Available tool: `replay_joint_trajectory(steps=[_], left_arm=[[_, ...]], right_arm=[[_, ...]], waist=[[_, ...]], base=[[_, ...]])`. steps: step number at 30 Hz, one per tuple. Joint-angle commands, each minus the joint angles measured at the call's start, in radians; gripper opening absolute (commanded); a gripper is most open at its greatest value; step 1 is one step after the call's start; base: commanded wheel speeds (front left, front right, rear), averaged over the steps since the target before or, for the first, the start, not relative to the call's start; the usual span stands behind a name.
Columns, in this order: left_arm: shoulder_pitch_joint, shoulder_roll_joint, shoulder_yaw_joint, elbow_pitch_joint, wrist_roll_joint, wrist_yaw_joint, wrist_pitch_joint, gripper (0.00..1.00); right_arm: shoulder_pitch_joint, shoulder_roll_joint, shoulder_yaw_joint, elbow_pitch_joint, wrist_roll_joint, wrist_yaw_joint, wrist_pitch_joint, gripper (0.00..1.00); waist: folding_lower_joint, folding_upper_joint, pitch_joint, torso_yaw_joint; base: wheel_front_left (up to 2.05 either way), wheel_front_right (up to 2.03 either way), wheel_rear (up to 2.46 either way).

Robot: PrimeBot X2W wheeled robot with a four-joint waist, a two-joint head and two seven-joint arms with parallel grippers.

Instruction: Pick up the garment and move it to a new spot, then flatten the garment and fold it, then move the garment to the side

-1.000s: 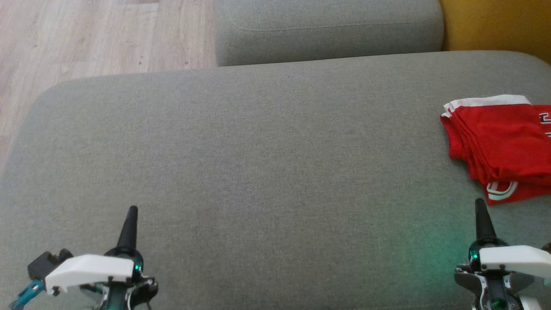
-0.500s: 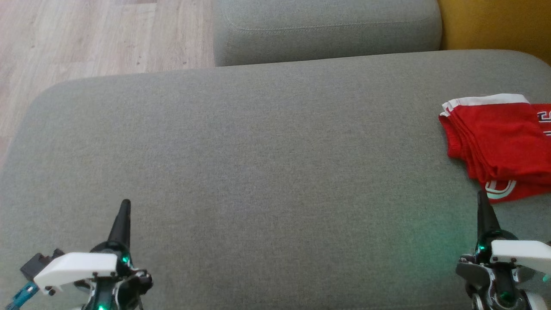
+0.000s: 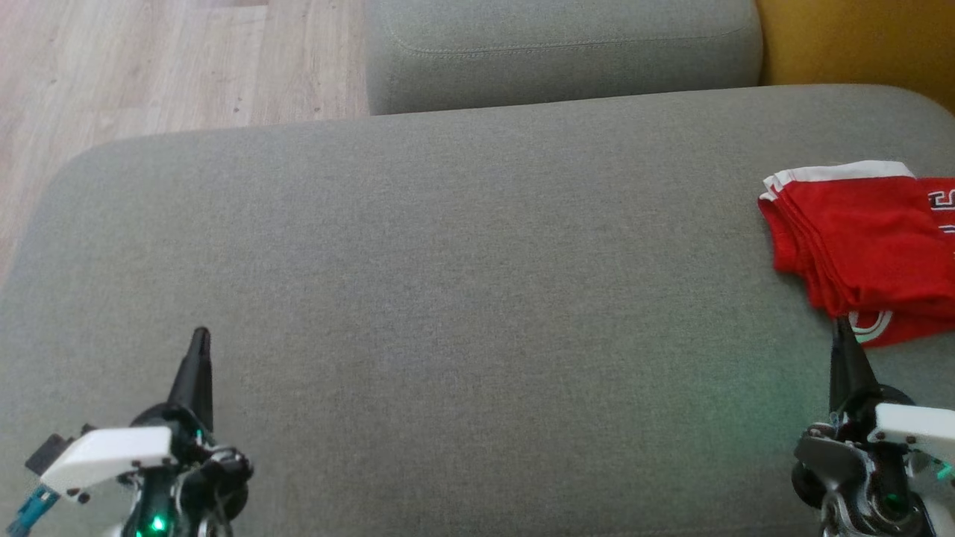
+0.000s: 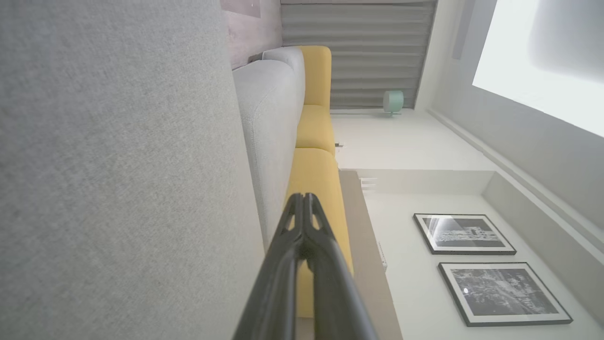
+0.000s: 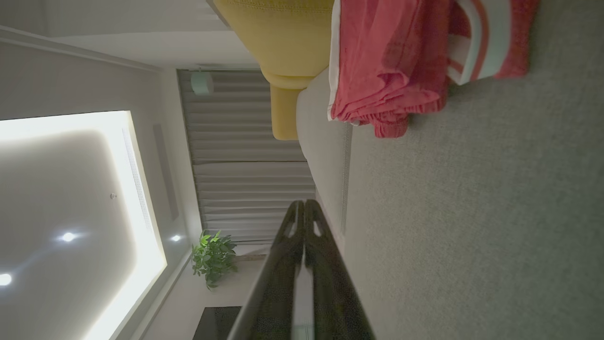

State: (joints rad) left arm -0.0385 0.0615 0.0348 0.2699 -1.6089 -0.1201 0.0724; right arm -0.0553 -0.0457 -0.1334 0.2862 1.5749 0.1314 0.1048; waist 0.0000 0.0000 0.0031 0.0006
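Note:
A folded red garment point(image 3: 865, 242) with white trim and lettering lies at the right edge of the grey sofa cushion point(image 3: 462, 276); the right wrist view shows the same garment point(image 5: 391, 61) at its top. My right gripper point(image 3: 841, 330) hovers well above the cushion at the lower right, shut and empty, its tip just short of the garment's near corner. At the lower left my left gripper point(image 3: 200, 337) is also shut and empty, far from the garment. Its joined fingertips point(image 4: 304, 198) show in the left wrist view, and the right gripper's tips point(image 5: 304, 204) show pressed together in the right wrist view.
A second grey cushion point(image 3: 559, 52) sits behind the main one, with a yellow cushion point(image 3: 858, 41) at the back right. Wooden floor point(image 3: 149, 67) lies beyond the cushion's left and far-left edges.
Both grippers have reached forward over the cushion; the right tip has come up to the garment's near corner. The camera has shifted slightly. The garment lies as before.

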Motion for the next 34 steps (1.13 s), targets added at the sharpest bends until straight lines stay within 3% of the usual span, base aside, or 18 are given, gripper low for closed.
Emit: replay_joint_trajectory(steps=[1, 34], left_arm=[[-0.066, 0.016, 0.041, -0.026, -0.030, -0.010, 0.011, 0.00], [-0.067, 0.007, 0.054, -0.026, -0.020, -0.011, 0.021, 0.00]], right_arm=[[-0.053, -0.005, 0.019, -0.041, 0.033, -0.001, 0.009, 0.00], [-0.053, -0.004, 0.019, -0.041, 0.034, -0.001, 0.009, 0.00]], waist=[[0.0000, 0.0000, 0.000, -0.001], [0.0000, 0.0000, 0.000, -0.001]], base=[[0.00, 0.00, 0.00], [0.00, 0.00, 0.00]])
